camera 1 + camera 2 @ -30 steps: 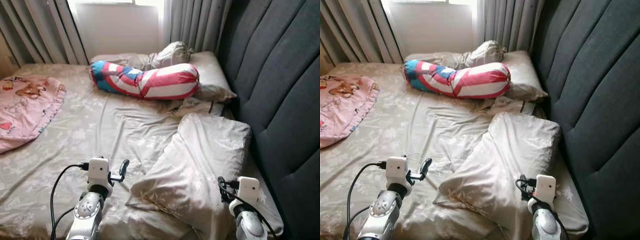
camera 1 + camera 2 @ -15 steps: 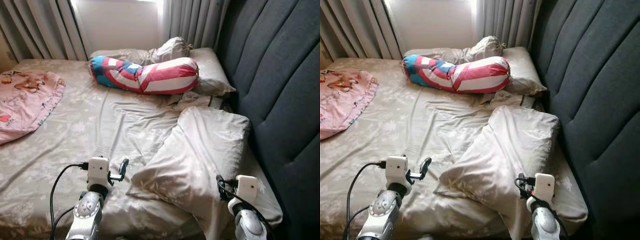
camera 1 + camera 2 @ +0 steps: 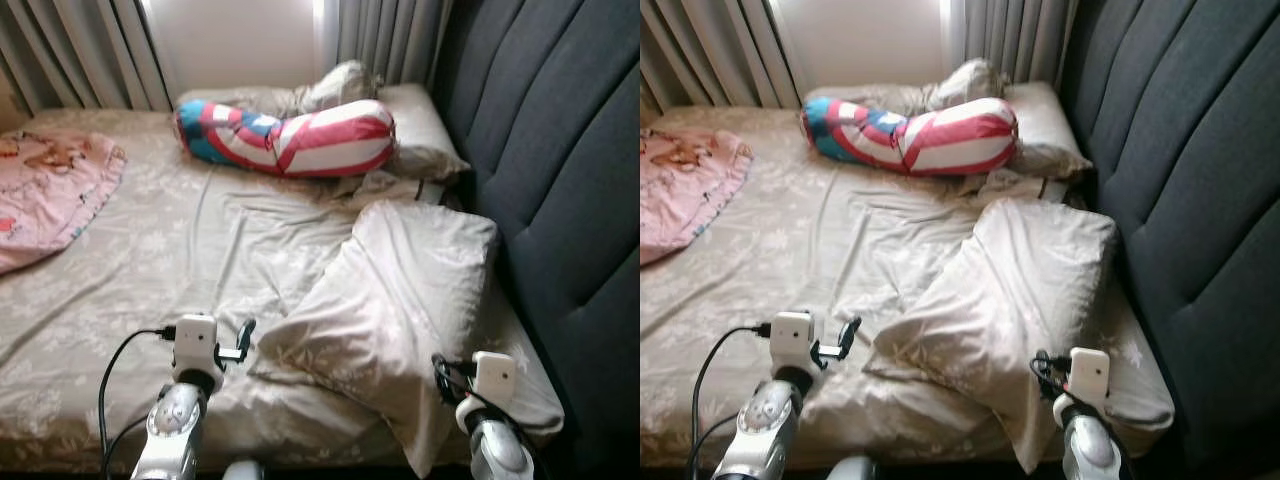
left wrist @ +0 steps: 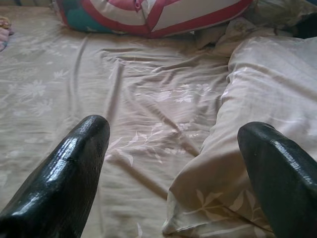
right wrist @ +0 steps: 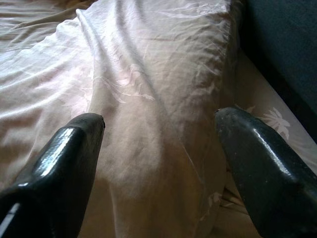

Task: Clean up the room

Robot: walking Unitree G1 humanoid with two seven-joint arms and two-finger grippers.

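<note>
A large beige floral pillow (image 3: pixel 390 310) lies crooked on the bed's near right part, one corner hanging over the front edge. A red, white and blue bolster (image 3: pixel 290 140) rests at the far end against another beige pillow (image 3: pixel 420 130). A pink blanket (image 3: pixel 50 190) lies at the far left. My left gripper (image 3: pixel 243 340) hovers open just left of the large pillow's near corner (image 4: pixel 198 208). My right gripper (image 5: pixel 158 144) is open, low at the bed's front right, its fingers spread over the large pillow (image 5: pixel 148 74).
The wrinkled beige sheet (image 3: pixel 150 290) covers the bed. A dark padded headboard (image 3: pixel 560 160) runs along the right. Grey curtains (image 3: pixel 90 50) and a bright window stand behind the bed. The bed's front edge (image 3: pixel 300 455) is just before me.
The whole view has shifted: the bed's front edge now shows at the bottom, so the camera has drawn back or tilted down. Both grippers have moved down a little.
</note>
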